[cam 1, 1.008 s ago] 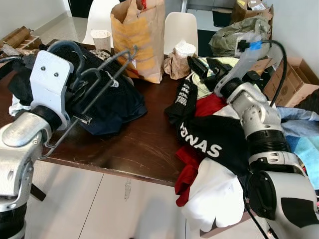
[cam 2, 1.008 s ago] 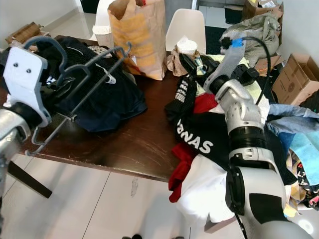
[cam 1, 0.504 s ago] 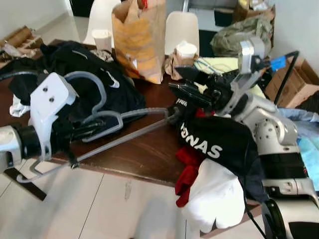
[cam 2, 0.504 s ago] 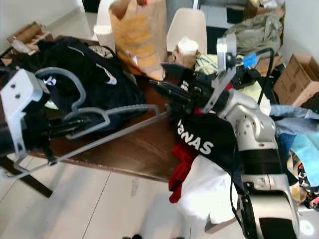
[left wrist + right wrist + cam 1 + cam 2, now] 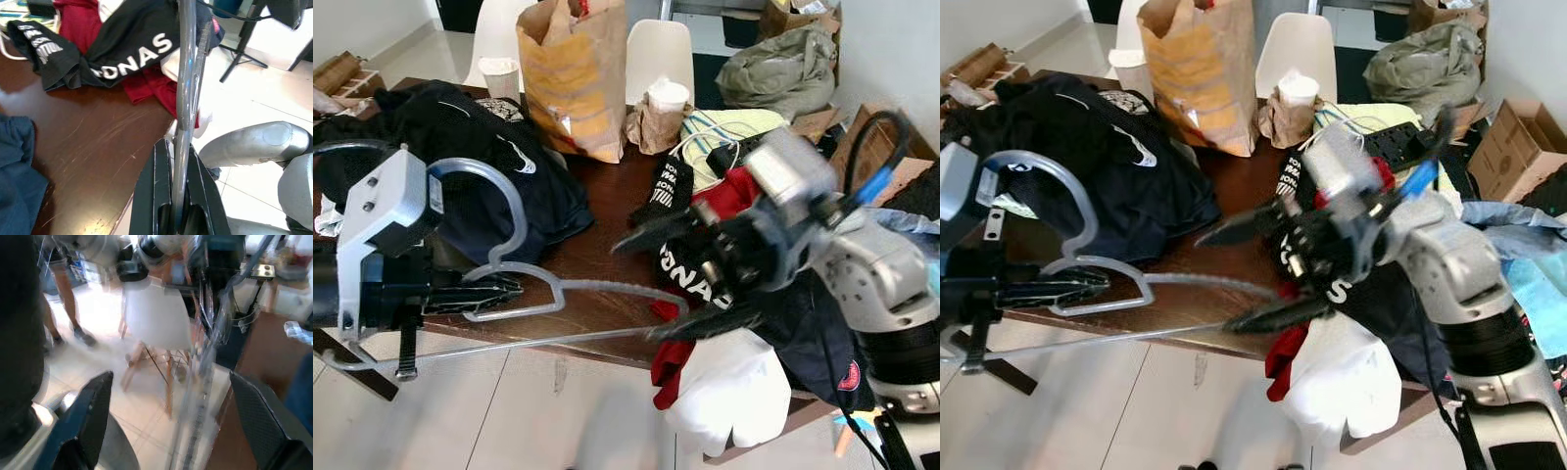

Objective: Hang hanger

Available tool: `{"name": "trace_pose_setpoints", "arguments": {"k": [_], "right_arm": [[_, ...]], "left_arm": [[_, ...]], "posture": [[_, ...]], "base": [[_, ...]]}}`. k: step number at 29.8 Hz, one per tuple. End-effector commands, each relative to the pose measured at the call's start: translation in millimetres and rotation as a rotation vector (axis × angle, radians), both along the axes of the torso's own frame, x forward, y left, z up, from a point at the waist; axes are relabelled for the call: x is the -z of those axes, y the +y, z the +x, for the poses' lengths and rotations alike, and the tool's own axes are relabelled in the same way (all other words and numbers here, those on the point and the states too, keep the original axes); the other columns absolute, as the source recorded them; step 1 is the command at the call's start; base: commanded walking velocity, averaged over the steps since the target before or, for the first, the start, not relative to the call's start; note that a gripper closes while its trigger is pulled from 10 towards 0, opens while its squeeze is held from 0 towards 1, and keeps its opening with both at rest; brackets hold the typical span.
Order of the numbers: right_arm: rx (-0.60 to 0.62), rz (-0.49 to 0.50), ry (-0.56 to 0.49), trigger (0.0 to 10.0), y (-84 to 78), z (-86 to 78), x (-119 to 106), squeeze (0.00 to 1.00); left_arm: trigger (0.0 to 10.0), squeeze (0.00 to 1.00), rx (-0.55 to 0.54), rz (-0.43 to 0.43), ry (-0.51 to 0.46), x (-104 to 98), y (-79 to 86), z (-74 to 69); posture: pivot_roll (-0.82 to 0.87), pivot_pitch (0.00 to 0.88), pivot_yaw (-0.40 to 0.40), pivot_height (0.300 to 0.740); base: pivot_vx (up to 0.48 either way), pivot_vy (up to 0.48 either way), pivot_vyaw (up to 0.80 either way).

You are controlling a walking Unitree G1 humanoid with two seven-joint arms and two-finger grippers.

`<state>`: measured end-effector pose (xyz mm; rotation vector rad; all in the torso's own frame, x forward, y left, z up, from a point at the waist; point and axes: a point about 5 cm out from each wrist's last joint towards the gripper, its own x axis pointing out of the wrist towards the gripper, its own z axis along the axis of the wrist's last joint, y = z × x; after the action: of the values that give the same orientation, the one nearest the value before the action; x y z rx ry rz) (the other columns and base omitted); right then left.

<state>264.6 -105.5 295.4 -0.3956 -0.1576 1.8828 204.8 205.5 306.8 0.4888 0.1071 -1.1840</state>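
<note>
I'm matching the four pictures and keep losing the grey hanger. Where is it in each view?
Left eye view: hanger lies low and left, held in the left gripper.
Right eye view: low and left.
Left wrist view: running up the centre.
Right wrist view: blurred, centre.
Shared landmark: the brown table.

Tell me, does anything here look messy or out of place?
Yes. Clothes lie in loose heaps on the dark table, and a black, red and white bundle droops over its front edge toward the floor. The left gripper holds a bare grey hanger sideways.
</note>
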Motion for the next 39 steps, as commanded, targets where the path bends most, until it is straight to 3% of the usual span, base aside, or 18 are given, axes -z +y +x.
{"name": "trace_pose_setpoints", "arguments": {"k": [1, 3, 6, 10, 12, 23, 24, 25, 26, 39], "right_arm": [[-0.008, -0.031, -0.042, 10.0, 3.8, -3.1, 1, 0.00], [0.044, -0.056, -0.103, 10.0, 21.5, 0.3, 5, 0.00], [0.057, -0.060, -0.121, 10.0, 30.9, -1.6, 6, 0.00], [0.026, -0.074, -0.114, 10.0, 34.7, -9.7, 7, 0.00], [0.034, -0.083, -0.078, 10.0, 46.4, -15.8, 12, 0.00], [0.105, -0.097, -0.020, 10.0, 61.5, -15.7, 22, 0.00], [0.141, -0.104, -0.013, 6.0, 63.2, -12.6, 24, 0.00], [0.141, -0.104, -0.013, 6.0, 63.2, -12.6, 24, 0.00], [0.184, -0.102, -0.001, 0.0, 65.2, -8.7, 26, 0.00], [0.290, -0.130, -0.010, 0.0, 64.4, 1.8, 27, 0.00]], "left_arm": [[10.0, 0.00, 0.037, 0.036, 0.011, -1, -3.4, -3.1], [10.0, 0.00, 0.075, 0.057, 0.013, 2, -8.7, -0.4], [10.0, 0.00, 0.111, 0.055, 0.009, 3, -13.3, 1.3], [10.0, 0.00, 0.147, 0.049, 0.009, 4, -17.3, 1.5], [10.0, 0.00, 0.189, 0.038, 0.015, 7, -24.1, 1.5], [10.0, 0.00, 0.238, 0.062, 0.019, 14, -33.6, 2.5], [10.0, 0.00, 0.239, 0.068, 0.020, 14, -33.5, 2.9], [10.0, 0.00, 0.239, 0.068, 0.020, 14, -33.5, 2.9], [10.0, 0.00, 0.242, 0.073, 0.021, 15, -33.4, 3.1], [10.0, 0.00, 0.237, 0.110, 0.007, 15, -32.6, 5.8]], "posture": [[0.00, 0.136, -0.037, 0.740], [0.00, 0.132, -0.037, 0.740], [0.00, 0.133, -0.036, 0.740], [-0.01, 0.136, -0.035, 0.740], [-0.01, 0.138, -0.030, 0.740], [-0.01, 0.152, -0.021, 0.740], [-0.01, 0.153, -0.018, 0.740], [-0.01, 0.153, -0.018, 0.740], [-0.01, 0.154, -0.014, 0.740], [0.00, 0.161, -0.011, 0.740]], "base": [[0.000, 0.000, 0.00], [0.000, 0.000, 0.00], [0.000, 0.000, 0.00], [0.000, 0.000, 0.00], [0.000, 0.000, 0.00], [0.000, 0.000, 0.00], [0.000, 0.000, 0.00], [0.000, 0.000, 0.00], [0.000, 0.000, 0.00], [0.000, 0.000, 0.00]]}}
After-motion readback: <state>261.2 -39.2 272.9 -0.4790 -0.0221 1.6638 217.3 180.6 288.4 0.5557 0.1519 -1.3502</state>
